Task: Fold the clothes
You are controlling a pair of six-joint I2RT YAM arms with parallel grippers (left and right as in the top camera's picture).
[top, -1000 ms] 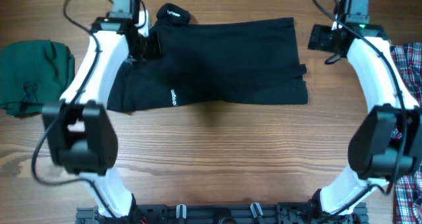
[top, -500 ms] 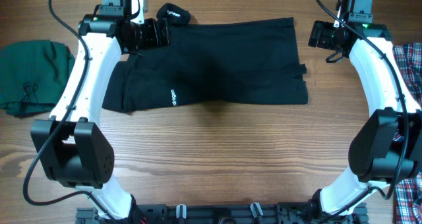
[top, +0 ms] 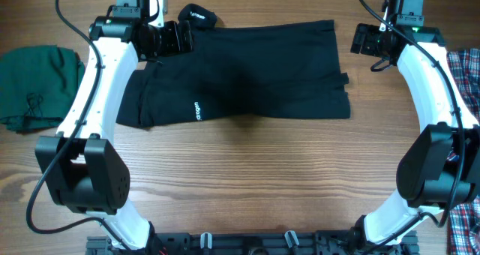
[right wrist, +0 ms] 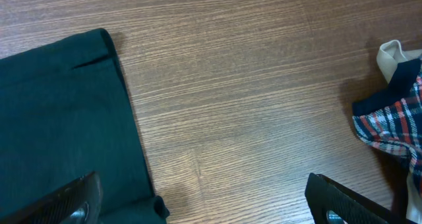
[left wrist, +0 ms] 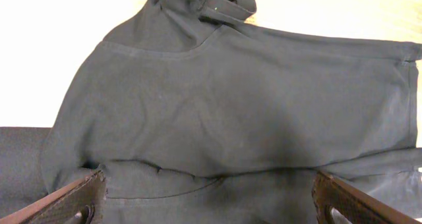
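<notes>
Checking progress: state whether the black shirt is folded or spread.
Partly folded: the black shirt lies flat with one layer doubled over another; collar sticks out.

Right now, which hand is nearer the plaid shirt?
Right. The right hand sits between the black shirt and the plaid shirt; the left hand is by the collar.

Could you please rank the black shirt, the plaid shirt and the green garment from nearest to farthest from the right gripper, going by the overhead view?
Measured from the right gripper:
1. black shirt, just to the gripper's left, with its side edge close by.
2. plaid shirt, at the right edge of the view, beyond the arm.
3. green garment, far off at the left edge of the view.
</notes>
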